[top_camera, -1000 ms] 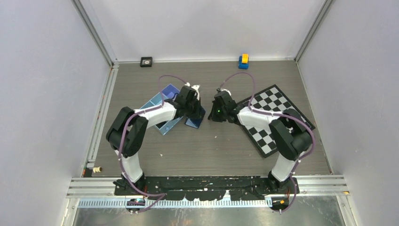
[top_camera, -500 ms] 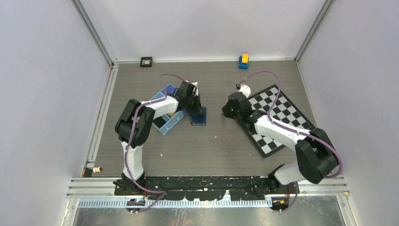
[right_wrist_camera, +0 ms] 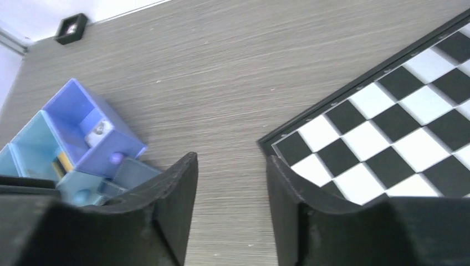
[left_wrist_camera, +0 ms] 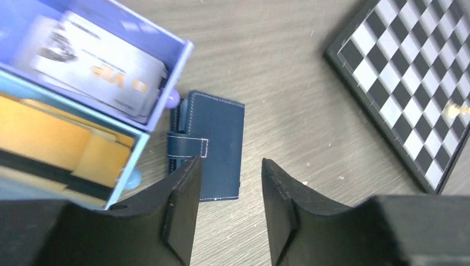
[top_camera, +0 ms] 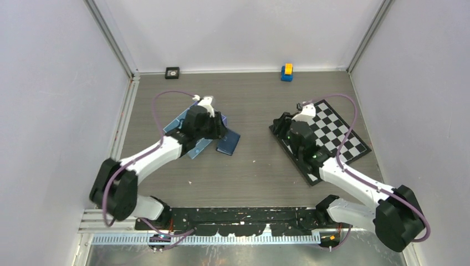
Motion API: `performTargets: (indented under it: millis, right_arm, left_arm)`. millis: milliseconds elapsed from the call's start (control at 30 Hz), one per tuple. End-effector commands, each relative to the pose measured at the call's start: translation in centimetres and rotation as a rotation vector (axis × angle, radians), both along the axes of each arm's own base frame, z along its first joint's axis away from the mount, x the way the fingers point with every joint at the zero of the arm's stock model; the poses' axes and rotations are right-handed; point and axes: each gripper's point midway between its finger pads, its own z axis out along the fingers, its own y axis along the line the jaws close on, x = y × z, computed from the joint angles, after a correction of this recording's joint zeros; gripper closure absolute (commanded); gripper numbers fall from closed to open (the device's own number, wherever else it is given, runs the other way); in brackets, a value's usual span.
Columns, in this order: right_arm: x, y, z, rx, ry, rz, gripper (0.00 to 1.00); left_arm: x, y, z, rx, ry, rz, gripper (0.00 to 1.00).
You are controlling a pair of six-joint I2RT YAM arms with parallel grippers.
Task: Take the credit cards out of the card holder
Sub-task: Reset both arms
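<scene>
The card holder (top_camera: 228,143) is seen lying flat on the counter (top_camera: 249,177), folded shut with its strap fastened across the front. It is placed just beside the corner of the tray (left_wrist_camera: 178,58), towards the middle of the counter. In the left wrist view, a silver card (left_wrist_camera: 100,72) with orange lettering is seen resting in the tray's purple compartment, and an orange-gold card (left_wrist_camera: 50,138) is seen in the light-blue compartment next to it.

The left end effector (left_wrist_camera: 230,166) is held above the near end of the card holder. Its jaws are parted and nothing is gripped between them.

The right end effector (right_wrist_camera: 230,166) is held well apart from the card holder, over the edge of the chessboard (top_camera: 332,133) nearest the middle of the counter. Its jaws are likewise spread, and only bare counter is seen through the gap.

At the back wall, a small black square object (top_camera: 172,72) and a blue-and-yellow block (top_camera: 286,72) are seen.
</scene>
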Motion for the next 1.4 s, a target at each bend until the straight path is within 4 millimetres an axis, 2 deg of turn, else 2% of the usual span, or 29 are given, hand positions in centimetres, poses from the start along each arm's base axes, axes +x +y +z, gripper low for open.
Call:
performTargets:
  millis: [0,33,133,267,333,433,500,533,600,767,1000,1033,1067,1133,1367]
  right_arm:
    - [0.4,-4.0,2.7,-0.067,-0.233,-0.145,0.34]
    - [0.3,-4.7,3.2,-0.063,-0.273,-0.172,0.3]
    - [0.2,-6.7,4.3,-0.124,-0.341,-0.212,0.26]
    - [1.4,-11.2,4.4,-0.193,-0.3,-0.303,0.26]
    - [2.0,-12.7,3.6,-0.219,-0.276,-0.33,0.25]
    - [2.3,-16.1,0.8,-0.28,-0.232,-0.424,0.25]
    - [2.8,-17.3,-1.8,-0.309,-0.185,-0.434,0.25]
    - [3.0,-17.6,-2.9,-0.337,-0.164,-0.426,0.24]
    - [3.3,-18.0,-3.9,-0.394,-0.152,-0.427,0.22]
    - [3.0,-18.0,-4.8,-0.41,-0.184,-0.379,0.2]
    - [2.5,-19.3,-9.6,-0.387,-0.161,-0.433,0.2]
    - [2.5,-19.3,-9.9,-0.384,-0.172,-0.433,0.2]
    - [2.6,-19.3,-9.3,-0.385,-0.207,-0.44,0.19]
    - [2.8,-18.8,-9.7,-0.395,-0.175,-0.405,0.19]
    - [3.6,-19.4,-9.9,-0.382,-0.132,-0.431,0.19]
  left_arm:
    - [1.7,4.3,6.2,0.053,-0.334,0.148,0.43]
    - [1.6,5.6,6.4,0.082,-0.372,0.189,0.36]
    - [1.4,8.7,7.4,0.187,-0.501,0.247,0.17]
    - [1.4,11.6,7.9,0.301,-0.56,0.335,0.13]
    - [1.6,12.7,7.9,0.361,-0.567,0.358,0.13]
    - [1.7,14.5,7.8,0.419,-0.586,0.429,0.13]
    - [1.6,15.8,7.6,0.447,-0.6,0.467,0.13]
    - [1.5,16.4,7.5,0.46,-0.608,0.48,0.13]
    - [1.5,17.4,7.1,0.468,-0.611,0.508,0.12]
    - [1.7,19.5,5.0,0.528,-0.586,0.565,0.12]
    - [1.9,21.4,0.9,0.565,-0.544,0.59,0.11]
    - [2.0,21.7,0.4,0.56,-0.537,0.596,0.11]
    - [2.0,21.8,0.0,0.555,-0.535,0.599,0.11]
    - [2.1,22.0,-0.8,0.547,-0.536,0.593,0.11]
    - [2.6,21.7,-0.8,0.539,-0.58,0.567,0.13]
